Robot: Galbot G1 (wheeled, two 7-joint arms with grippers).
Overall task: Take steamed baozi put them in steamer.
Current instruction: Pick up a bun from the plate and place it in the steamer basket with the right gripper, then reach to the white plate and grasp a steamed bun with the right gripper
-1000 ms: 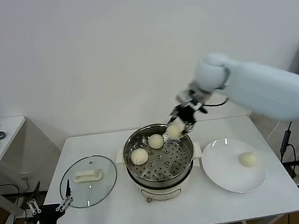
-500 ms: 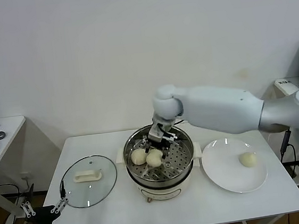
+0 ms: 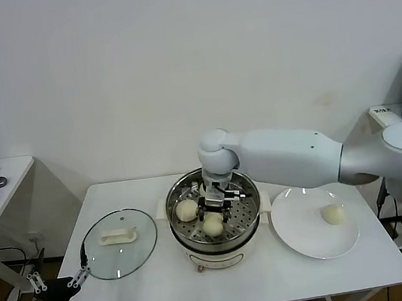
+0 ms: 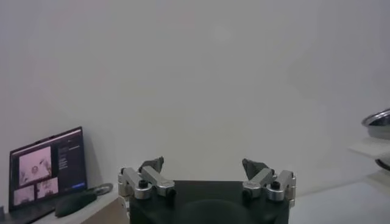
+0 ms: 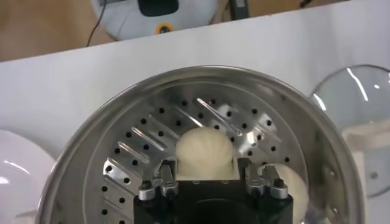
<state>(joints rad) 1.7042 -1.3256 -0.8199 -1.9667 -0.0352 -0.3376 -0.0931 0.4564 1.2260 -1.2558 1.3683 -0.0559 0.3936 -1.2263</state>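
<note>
The left gripper (image 3: 57, 282) hangs parked above the near left corner of the white tabletop (image 3: 165, 287), well apart from the steamer, its jaws spread wide. Beside the steamer on that side lies a round glass lid with a white handle (image 3: 119, 243). The round shiny stainless-steel steamer on a cream base (image 3: 197, 246) stands mid-tabletop. Inside it, the right gripper (image 3: 213, 212) reaches down over the perforated tray, its jaws flanking one small cream-white steamed baozi (image 5: 204, 153) resting on the tray; I cannot tell whether they grip it. A second bun (image 3: 186, 209) lies just beside. On the steamer's other side, a flat white plate (image 3: 304, 240) carries one more bun (image 3: 333, 214).
</note>
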